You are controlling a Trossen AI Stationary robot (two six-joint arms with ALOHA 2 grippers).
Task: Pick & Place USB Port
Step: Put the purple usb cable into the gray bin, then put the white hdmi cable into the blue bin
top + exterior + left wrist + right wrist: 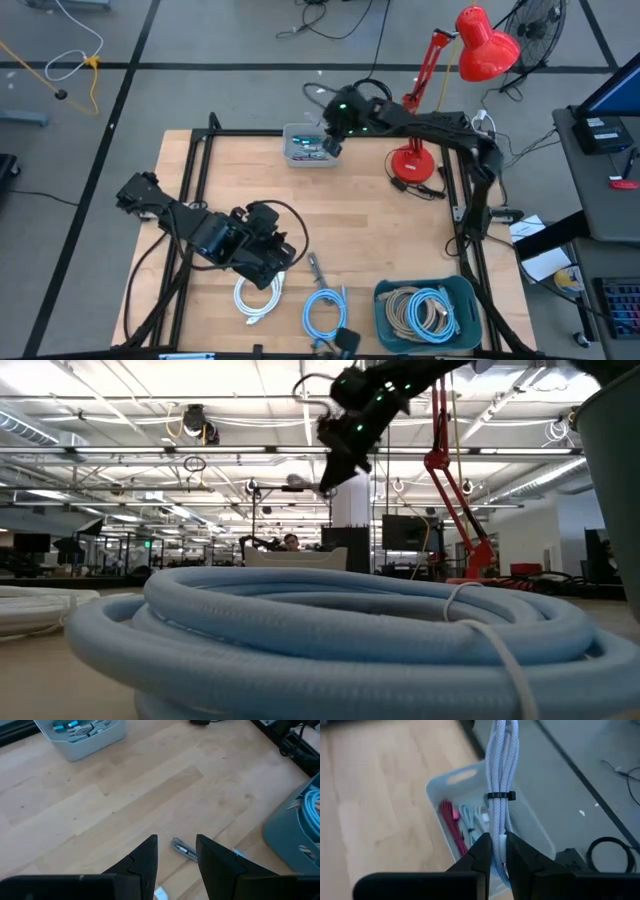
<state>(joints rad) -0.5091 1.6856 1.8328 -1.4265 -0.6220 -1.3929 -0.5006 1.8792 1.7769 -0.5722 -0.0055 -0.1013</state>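
A pale blue braided cable bundle (500,765), bound by a black tie (500,796), is held above the white bin (470,775) at the table's far edge. My right gripper (498,842) is shut on the bundle. The bin (310,146) holds pink and blue cables. In the low view my right gripper (335,465) hangs high over the table. My left gripper (176,842) stands open above the table near the front, over a grey cable bundle lying on the wood, and touches nothing. My right gripper pinches the cable bundle's near end (499,832) between its two fingers. The fingers slant down toward the table's far edge and lie along the bundle, which reaches out past the fingertips. The bundle is lifted clear, over the bin.
A red desk lamp (480,50) stands at the far right on its base (412,160). A teal bin (428,312) of cables sits at the near right. A white coil (258,298) and a blue coil (325,310) lie near the front edge, beside a black adapter (345,342).
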